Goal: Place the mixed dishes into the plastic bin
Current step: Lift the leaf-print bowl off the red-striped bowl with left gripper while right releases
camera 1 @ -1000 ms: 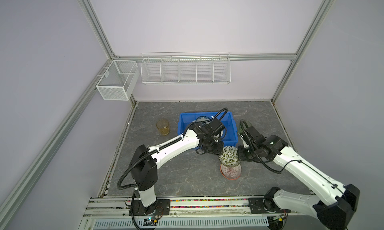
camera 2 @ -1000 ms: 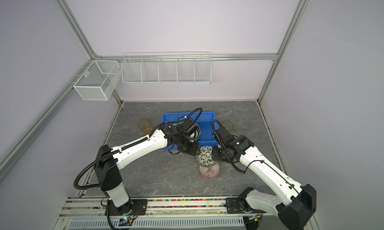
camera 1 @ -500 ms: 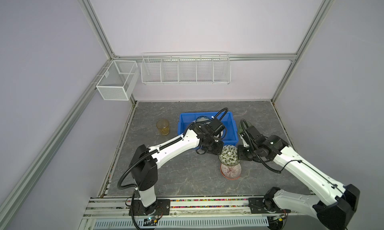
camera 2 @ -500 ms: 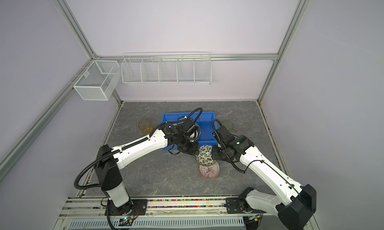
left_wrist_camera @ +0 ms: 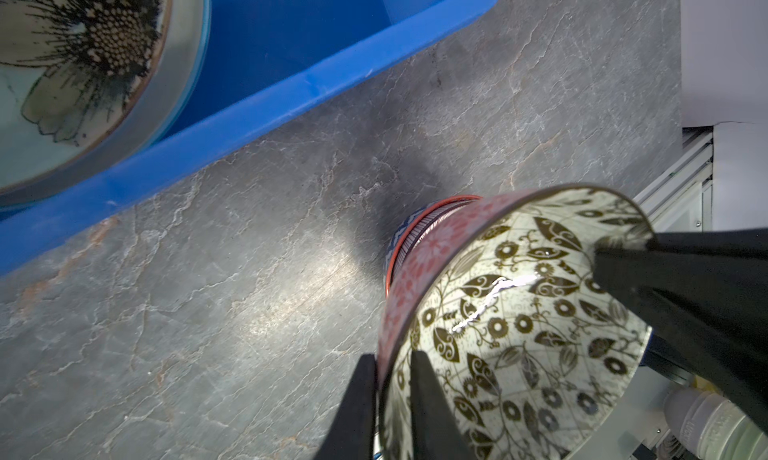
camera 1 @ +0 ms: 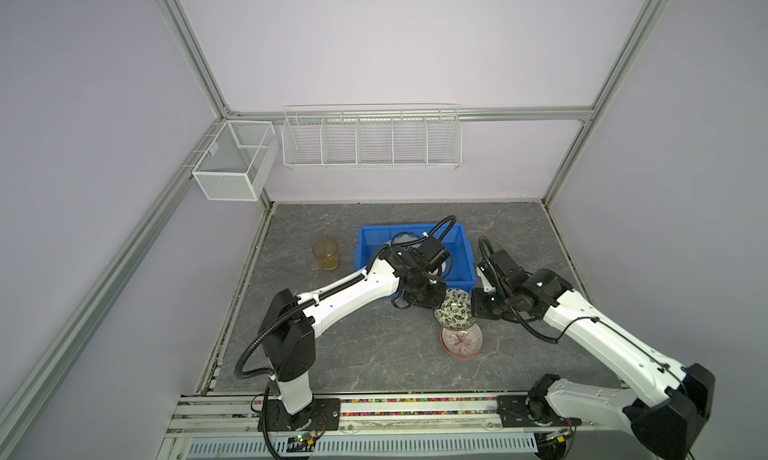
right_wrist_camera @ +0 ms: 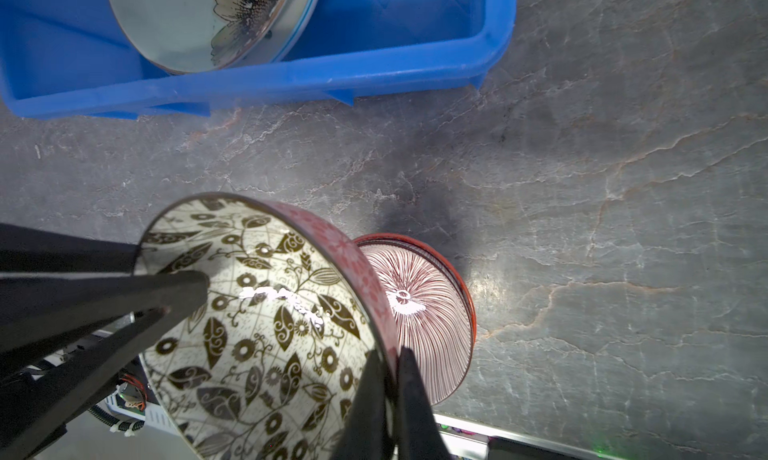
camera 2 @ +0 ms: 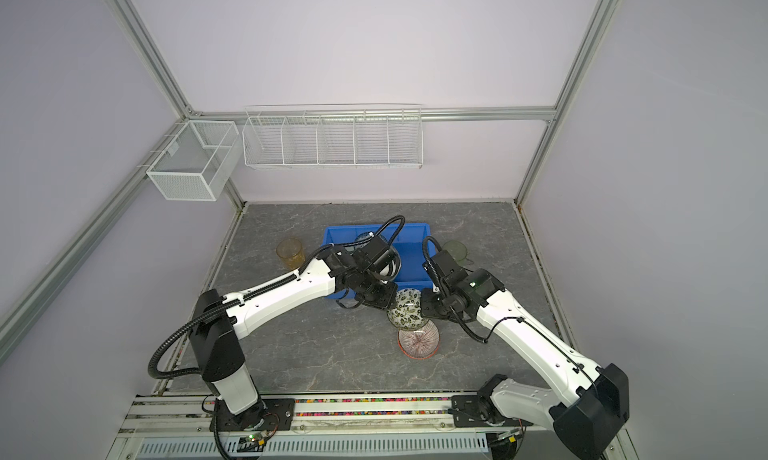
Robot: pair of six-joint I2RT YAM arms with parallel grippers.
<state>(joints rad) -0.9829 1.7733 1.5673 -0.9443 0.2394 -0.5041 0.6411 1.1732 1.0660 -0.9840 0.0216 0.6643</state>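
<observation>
A leaf-patterned bowl point(camera 1: 455, 312) point(camera 2: 409, 310) hangs tilted just above a red-striped bowl point(camera 1: 462, 341) point(right_wrist_camera: 419, 312) on the table. My left gripper point(left_wrist_camera: 392, 356) point(camera 1: 432, 302) is shut on its rim, one finger inside and one outside. My right gripper point(right_wrist_camera: 388, 352) point(camera 1: 476, 308) is shut on the opposite rim. The blue plastic bin point(camera 1: 368, 250) point(left_wrist_camera: 291, 96) stands just behind and holds a pale green flower plate point(left_wrist_camera: 75, 63) point(right_wrist_camera: 208, 22). An amber cup point(camera 1: 325, 253) stands left of the bin. A green cup point(camera 2: 455, 249) stands to the bin's right, behind the right arm.
Two white wire baskets point(camera 1: 372, 140) point(camera 1: 232, 163) hang on the back wall and the left rail. Grey stone tabletop point(camera 1: 353, 354) lies in front of the bowls, ending at the front rail point(camera 1: 374, 408).
My left gripper's fingers have closed onto the leaf-patterned bowl's rim. Both arms and the bowl have hardly moved.
</observation>
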